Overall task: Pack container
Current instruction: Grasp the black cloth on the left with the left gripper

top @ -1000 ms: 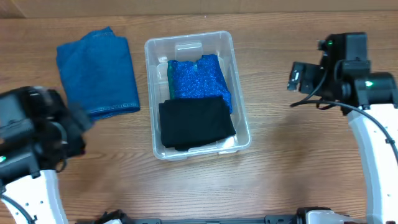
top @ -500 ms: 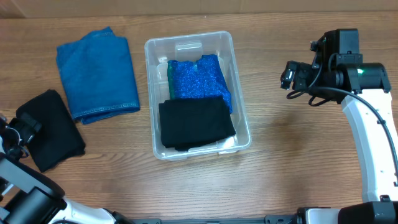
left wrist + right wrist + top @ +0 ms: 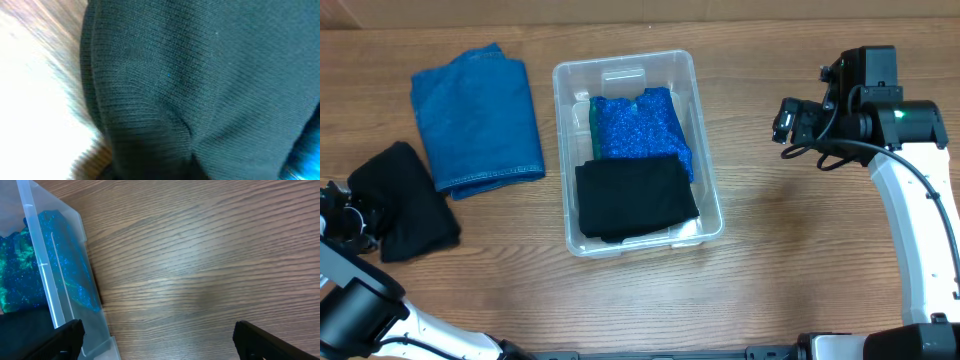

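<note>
Left end effector is on the black cloth, nearly clenched; right end effector is released. I'd pinch a thick fold, then clear the container rim.

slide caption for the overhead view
Clear plastic container holds a speckled blue cloth and a folded black cloth; a blue denim cloth and another black cloth lie outside.
</note>
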`<state>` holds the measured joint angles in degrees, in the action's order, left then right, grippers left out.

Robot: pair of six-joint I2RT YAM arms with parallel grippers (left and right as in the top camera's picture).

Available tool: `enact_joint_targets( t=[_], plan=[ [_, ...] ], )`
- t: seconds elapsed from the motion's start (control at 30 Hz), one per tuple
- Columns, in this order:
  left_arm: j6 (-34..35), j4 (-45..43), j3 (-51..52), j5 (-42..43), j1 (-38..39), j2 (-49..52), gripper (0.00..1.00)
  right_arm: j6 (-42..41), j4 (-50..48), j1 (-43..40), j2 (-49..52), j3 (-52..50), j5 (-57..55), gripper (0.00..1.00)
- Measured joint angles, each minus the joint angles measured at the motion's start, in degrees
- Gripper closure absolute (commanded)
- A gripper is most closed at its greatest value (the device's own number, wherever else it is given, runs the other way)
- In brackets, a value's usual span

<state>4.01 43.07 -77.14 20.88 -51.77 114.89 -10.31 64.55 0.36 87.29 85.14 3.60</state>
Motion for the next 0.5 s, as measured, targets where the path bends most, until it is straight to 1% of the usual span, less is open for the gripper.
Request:
enact_joint_targets(
  t=[0.07,0.17,0.2,0.27,0.3,0.37,0.4,0.43,0.47,0.5],
  plan=[
    [0.3,1.6,0.0,5.2,-0.1,0.4,0.96,0.0,0.0,0.0,0.0,0.0,0.0,0.00],
    [0.3,3.6,0.0,10.6,-0.2,0.6,0.96,0.0,0.0,0.0,0.0,0.0,0.0,0.00],
    [0.3,4.4,0.2,13.7,-0.2,0.5,0.96,0.0,0.0,0.0,0.0,0.0,0.0,0.00],
    [0.8,5.1,0.7,17.2,-0.2,-1.2,0.96,0.0,0.0,0.0,0.0,0.0,0.0,0.00],
    [1.7,5.7,1.2,18.5,-0.1,-3.7,0.96,0.0,0.0,0.0,0.0,0.0,0.0,0.00],
    [3.2,7.0,1.2,20.2,1.0,-12.3,0.96,0.0,0.0,0.0,0.0,0.0,0.0,0.00],
    [4.1,7.3,1.2,21.6,2.8,-20.7,0.96,0.0,0.0,0.0,0.0,0.0,0.0,0.00],
    [4.7,7.5,1.2,22.1,4.2,-25.1,0.96,0.0,0.0,0.0,0.0,0.0,0.0,0.00],
    [5.0,8.0,1.2,23.0,7.6,-31.8,0.96,0.0,0.1,0.0,0.0,0.0,0.0,0.00],
    [5.0,7.7,1.2,23.4,11.4,-36.2,0.96,0.0,0.1,0.0,0.0,0.0,0.0,0.00]
  ],
)
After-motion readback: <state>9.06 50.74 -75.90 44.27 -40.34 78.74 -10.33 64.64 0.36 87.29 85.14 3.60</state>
